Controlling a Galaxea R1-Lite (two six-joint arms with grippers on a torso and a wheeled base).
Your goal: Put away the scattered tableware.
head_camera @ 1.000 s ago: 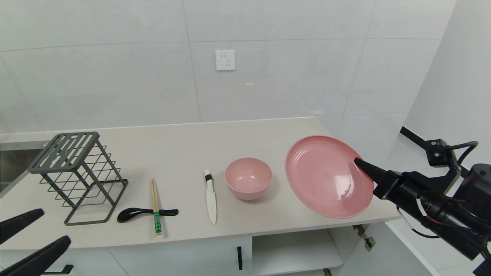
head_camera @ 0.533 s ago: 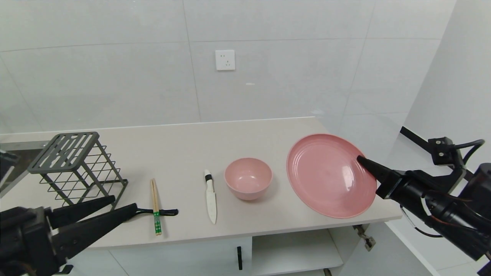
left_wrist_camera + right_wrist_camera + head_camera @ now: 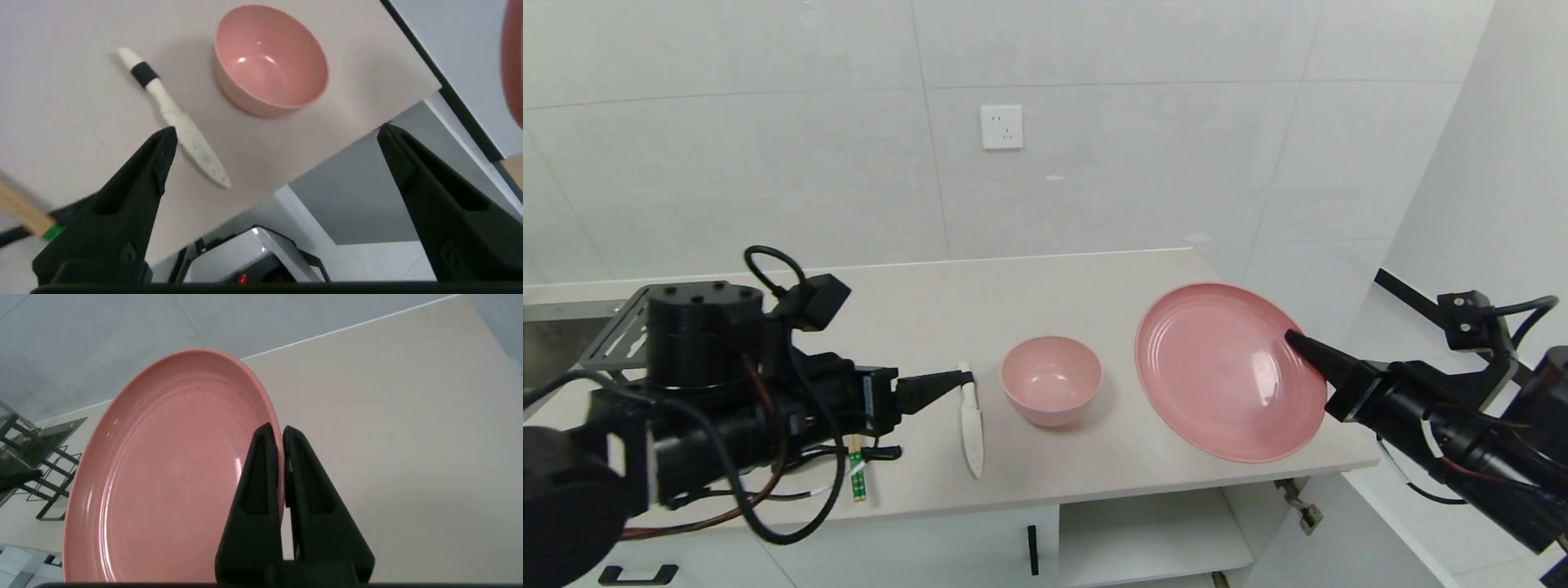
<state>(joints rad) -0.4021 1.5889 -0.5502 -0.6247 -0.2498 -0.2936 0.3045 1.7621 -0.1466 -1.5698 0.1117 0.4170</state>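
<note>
Round glossy pink plate (image 3: 1229, 371), rim pinched between right fingers (image 3: 261, 482). Left fingers (image 3: 131, 196) spread wide near smooth pink bowl (image 3: 1051, 380) and white knife (image 3: 971, 425). Matte beige tabletop (image 3: 1013, 294), white tiled wall (image 3: 1176, 147).

Place: kitchen | white tiled wall (image 3: 1176, 163) | wall socket (image 3: 1002, 126) | countertop (image 3: 980, 302) | steel sink (image 3: 551, 327) | cabinets (image 3: 931, 547)

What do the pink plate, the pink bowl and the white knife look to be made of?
Pink plate: likely plastic or melamine, semi-matte; even colour, moulded rings, soft highlights.
Pink bowl: seemingly the same; matching colour and dull gloss.
White knife: whitish blade, black band on the handle; perhaps ceramic or plastic, unclear.
</note>
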